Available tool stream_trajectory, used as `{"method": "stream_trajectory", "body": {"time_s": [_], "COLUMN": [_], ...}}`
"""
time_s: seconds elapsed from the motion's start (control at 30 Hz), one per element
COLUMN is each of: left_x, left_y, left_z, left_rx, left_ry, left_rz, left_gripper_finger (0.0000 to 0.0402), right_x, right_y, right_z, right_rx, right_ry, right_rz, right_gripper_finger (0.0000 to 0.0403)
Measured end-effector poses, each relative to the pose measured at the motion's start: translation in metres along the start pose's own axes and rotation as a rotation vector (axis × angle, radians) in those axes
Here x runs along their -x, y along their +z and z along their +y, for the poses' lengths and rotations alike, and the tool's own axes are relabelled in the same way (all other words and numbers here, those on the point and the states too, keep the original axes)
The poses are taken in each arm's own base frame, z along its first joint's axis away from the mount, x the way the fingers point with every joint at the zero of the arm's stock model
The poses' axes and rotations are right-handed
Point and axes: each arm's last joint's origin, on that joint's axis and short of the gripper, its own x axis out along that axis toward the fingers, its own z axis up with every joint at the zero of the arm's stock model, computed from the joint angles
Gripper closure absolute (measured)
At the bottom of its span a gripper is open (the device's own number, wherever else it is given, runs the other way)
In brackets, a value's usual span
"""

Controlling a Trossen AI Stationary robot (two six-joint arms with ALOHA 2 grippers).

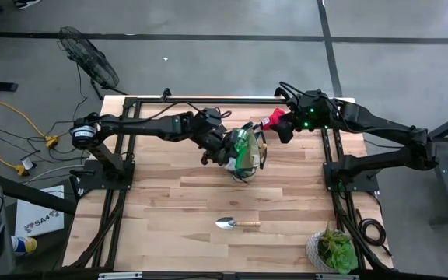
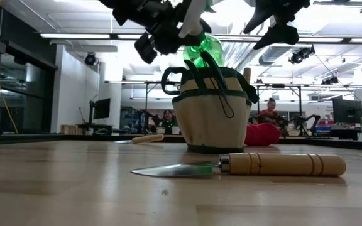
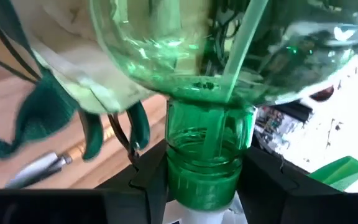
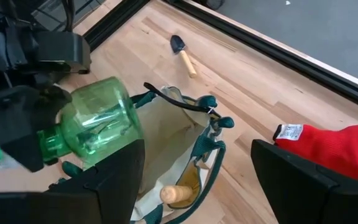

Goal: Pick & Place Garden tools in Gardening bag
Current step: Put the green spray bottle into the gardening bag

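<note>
Pale wooden planks form the table (image 1: 177,210), and near its far middle the gardening bag (image 1: 243,159) stands upright, a wooden handle (image 4: 174,194) poking up inside. Directly above its mouth, the left end effector (image 1: 225,148) clamps the neck of a green bottle (image 1: 246,146). Beside the bag, over a red glove (image 4: 334,152), the right end effector (image 1: 282,128) hangs with fingers spread and empty, while a silver trowel (image 1: 236,224) lies alone nearer the front.

One bag (image 1: 243,159), one green bottle (image 1: 245,145), two trowels (image 1: 236,224), one plant (image 1: 336,249).

Overhead cam straight down, low cam level w/ tabletop, wrist cams close; all sharing bag (image 1: 243,155).
</note>
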Motion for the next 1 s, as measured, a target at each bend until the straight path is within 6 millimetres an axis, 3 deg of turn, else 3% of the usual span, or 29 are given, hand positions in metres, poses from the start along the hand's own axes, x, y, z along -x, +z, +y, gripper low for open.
{"method": "stream_trajectory", "body": {"time_s": [0.43,1.0], "left_x": [0.0002,0.0025], "left_y": [0.0039,0.0088], "left_z": [0.0005,0.001], "left_rx": [-0.024,-0.064], "left_ry": [0.002,0.009], "left_rz": [-0.135,-0.163], "left_gripper_finger": [0.0239,0.0238], "right_x": [0.0,0.0], "right_y": [-0.0003,-0.0006], "right_z": [0.0,-0.0002], "right_rx": [0.0,0.0], "right_ry": [0.003,0.001], "right_rz": [0.005,0.007], "right_gripper_finger": [0.0117,0.0117]}}
